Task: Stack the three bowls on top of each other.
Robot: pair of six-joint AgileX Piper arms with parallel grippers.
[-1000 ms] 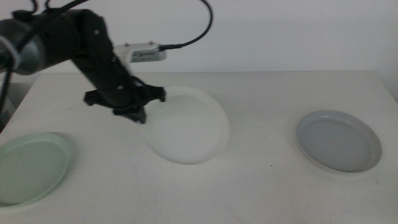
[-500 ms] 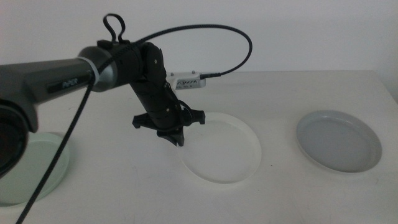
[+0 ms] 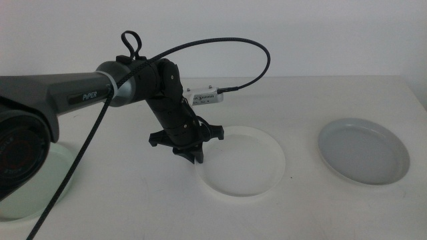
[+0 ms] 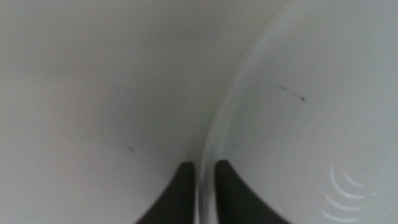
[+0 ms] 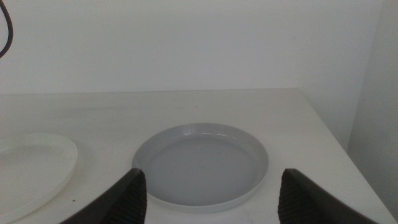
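L gripper (image 3: 193,155) releases white bowl (image 3: 243,160) rim at its left edge; R gripper (image 5: 208,186) open near grey bowl (image 5: 202,163).

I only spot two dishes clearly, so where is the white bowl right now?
In the middle view the white bowl sits mid-table, left of the grey bowl, with the left claw releasing its left rim.

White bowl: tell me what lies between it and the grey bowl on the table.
Nothing visible does. The left tool is releasing the near-left rim of the white bowl, and only bare table separates it from the grey bowl. The right tool waits open before the grey bowl.
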